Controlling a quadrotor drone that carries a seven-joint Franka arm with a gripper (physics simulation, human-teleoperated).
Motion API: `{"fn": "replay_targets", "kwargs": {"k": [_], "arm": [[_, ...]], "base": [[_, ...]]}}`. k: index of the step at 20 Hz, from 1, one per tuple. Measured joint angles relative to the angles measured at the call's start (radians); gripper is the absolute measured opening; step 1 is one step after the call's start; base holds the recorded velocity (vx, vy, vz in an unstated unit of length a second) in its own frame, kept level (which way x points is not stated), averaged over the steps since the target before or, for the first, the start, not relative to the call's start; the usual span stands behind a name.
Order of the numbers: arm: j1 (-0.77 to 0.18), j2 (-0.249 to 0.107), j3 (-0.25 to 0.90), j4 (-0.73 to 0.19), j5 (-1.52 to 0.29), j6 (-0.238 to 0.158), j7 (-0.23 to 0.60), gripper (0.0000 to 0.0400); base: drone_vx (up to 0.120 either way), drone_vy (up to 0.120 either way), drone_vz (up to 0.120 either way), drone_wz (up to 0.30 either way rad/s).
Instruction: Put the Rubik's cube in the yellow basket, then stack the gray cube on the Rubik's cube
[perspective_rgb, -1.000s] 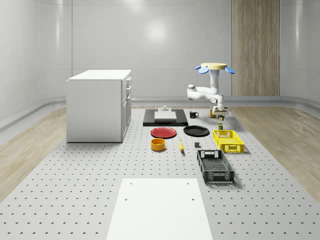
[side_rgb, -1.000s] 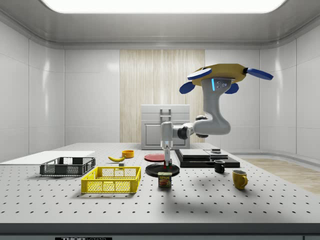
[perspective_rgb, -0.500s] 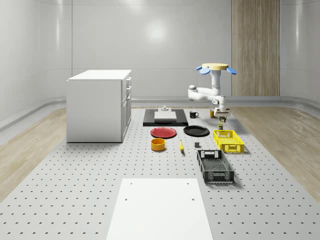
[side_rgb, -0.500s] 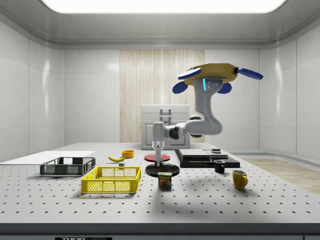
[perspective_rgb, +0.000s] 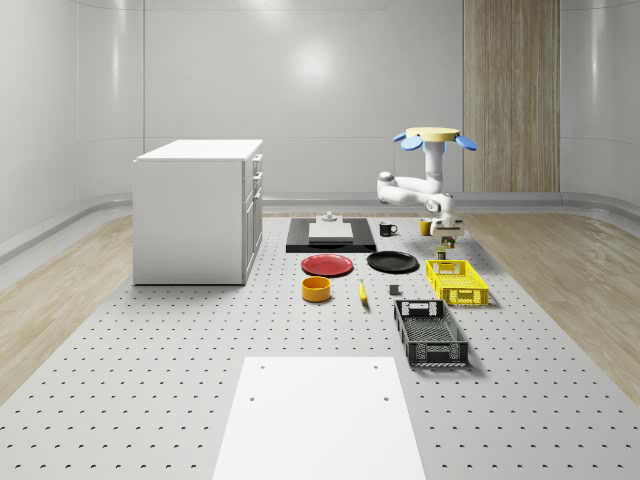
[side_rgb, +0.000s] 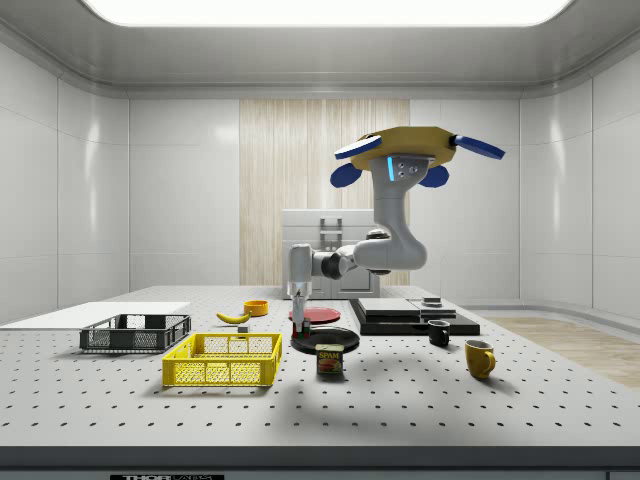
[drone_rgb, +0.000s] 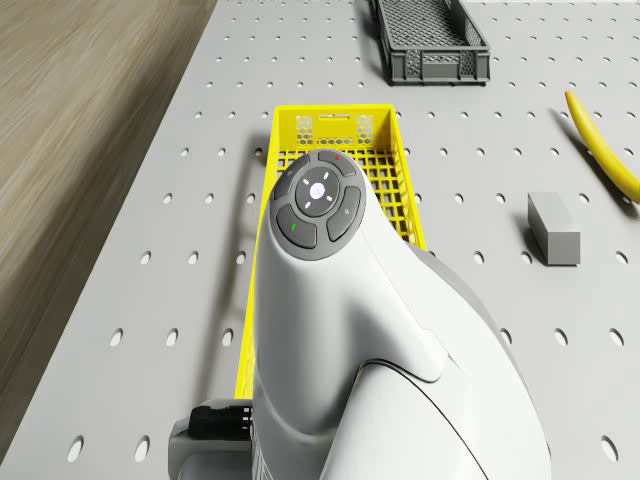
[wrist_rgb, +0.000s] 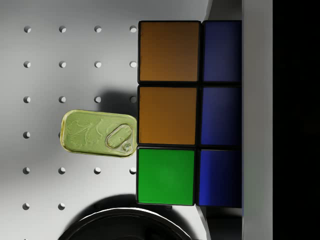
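Note:
The drone (side_rgb: 408, 150) hovers above the table, beside the far end of the yellow basket (perspective_rgb: 457, 282) (side_rgb: 222, 360) (drone_rgb: 300, 130). Its arm reaches down, and my gripper (side_rgb: 298, 316) (perspective_rgb: 449, 238) is shut on the Rubik's cube (wrist_rgb: 167, 112), which shows orange, green and blue faces in the wrist view. The cube hangs above the table near the Spam can (wrist_rgb: 99, 133) (side_rgb: 330, 360), short of the basket. The small gray cube (drone_rgb: 553, 228) (perspective_rgb: 394, 291) rests on the table between the basket and the banana (drone_rgb: 605, 150).
A black plate (perspective_rgb: 392, 262), a red plate (perspective_rgb: 327, 265), an orange bowl (perspective_rgb: 316, 289) and a black crate (perspective_rgb: 430, 333) lie on the table. A white cabinet (perspective_rgb: 198, 210) stands at the whole-scene view's left. Two mugs (side_rgb: 438, 333) (side_rgb: 480, 358) sit behind the drone.
The drone and arm have moved toward the side view's left, carrying the Rubik's cube from over the Spam can toward the yellow basket. The gripper stays shut on it.

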Motion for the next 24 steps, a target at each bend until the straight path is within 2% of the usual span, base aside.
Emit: {"fn": "replay_targets", "kwargs": {"k": [15, 19, 24], "arm": [[-0.001, -0.007, 0.001, 0.0, 0.003, 0.006, 0.001, 0.0321], [-0.001, -0.008, 0.001, 0.0, 0.003, 0.008, 0.001, 0.0321], [-0.001, -0.01, 0.001, 0.0, 0.004, 0.009, 0.001, 0.0321]], "base": [[0.12, 0.0, 0.0, 0.0], [0.12, -0.11, 0.0, 0.0], [0.12, 0.0, 0.0, 0.0]]}}
